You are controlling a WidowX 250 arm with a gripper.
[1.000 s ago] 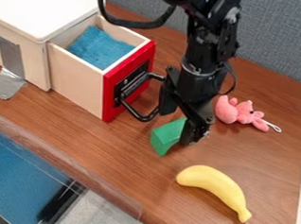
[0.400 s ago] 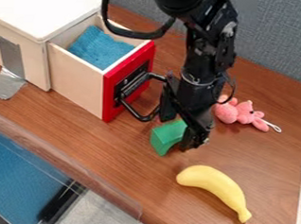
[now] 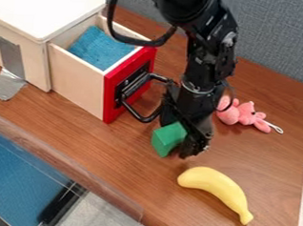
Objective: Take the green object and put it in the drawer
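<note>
In camera view, looks to be at the grasp, with a spread gripper [image 3: 180, 137] astride the green block [image 3: 165, 139], at five o'clock from the open drawer [image 3: 79, 82]; next needs to pinch, lift and carry towards eleven o'clock. Count one each: block, drawer, blue cloth [image 3: 100, 48], banana [image 3: 217, 185], pink toy [image 3: 246, 113].

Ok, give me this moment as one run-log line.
gripper: at green block | green block: outside drawer | drawer: open, blue cloth inside | banana, pink toy: on table
</note>
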